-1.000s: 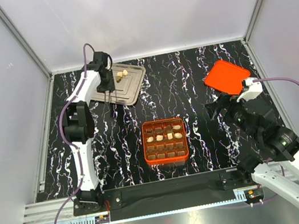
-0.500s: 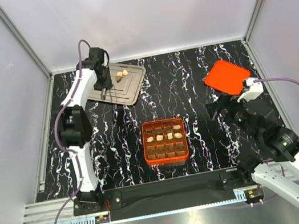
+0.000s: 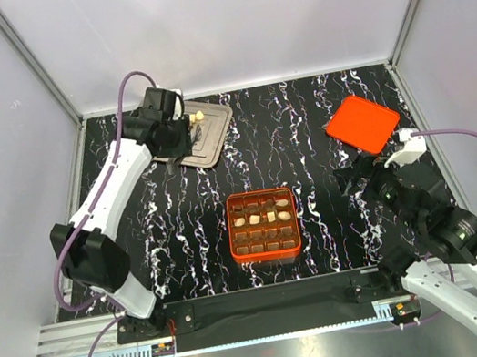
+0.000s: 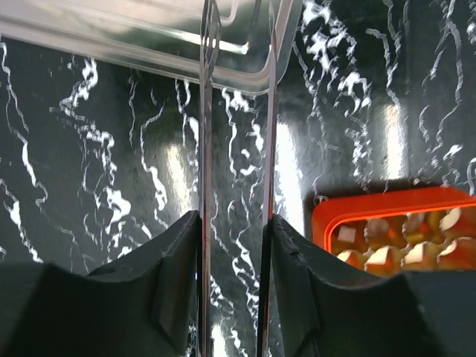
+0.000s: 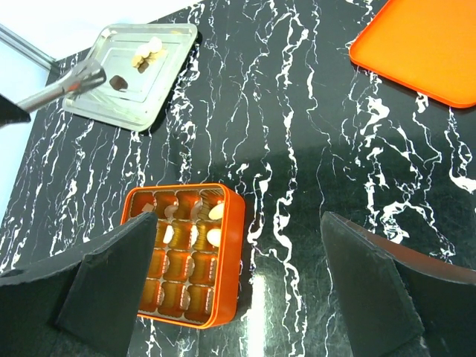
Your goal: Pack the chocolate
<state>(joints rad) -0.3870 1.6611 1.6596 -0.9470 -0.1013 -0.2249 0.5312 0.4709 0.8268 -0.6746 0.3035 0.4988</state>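
Observation:
Two cream chocolate pieces (image 5: 146, 53) lie on a metal tray (image 3: 213, 141) at the back left, and a dark piece (image 5: 117, 82) sits lower on it. My left gripper (image 3: 181, 144) carries long thin metal blades (image 4: 208, 149), a narrow gap apart, whose tips (image 5: 91, 74) are raised well above the tray, clear of the dark piece. They do not grip it. The orange box (image 3: 269, 254) in the middle holds several pieces (image 5: 216, 212) in its upper cells. My right gripper (image 5: 245, 290) hangs wide open, high above the table right of the box (image 5: 230, 297).
The flat orange lid (image 3: 361, 123) lies at the back right, beyond my right gripper (image 3: 356, 174). The tray's rim (image 4: 149, 44) and the box's corner (image 4: 372, 212) show in the left wrist view. White walls close in the black marbled table (image 3: 301, 112).
The left arm has swung its elbow out to the left and tilted its wrist, so the blades now slant over the tray's left side. The right arm has barely moved.

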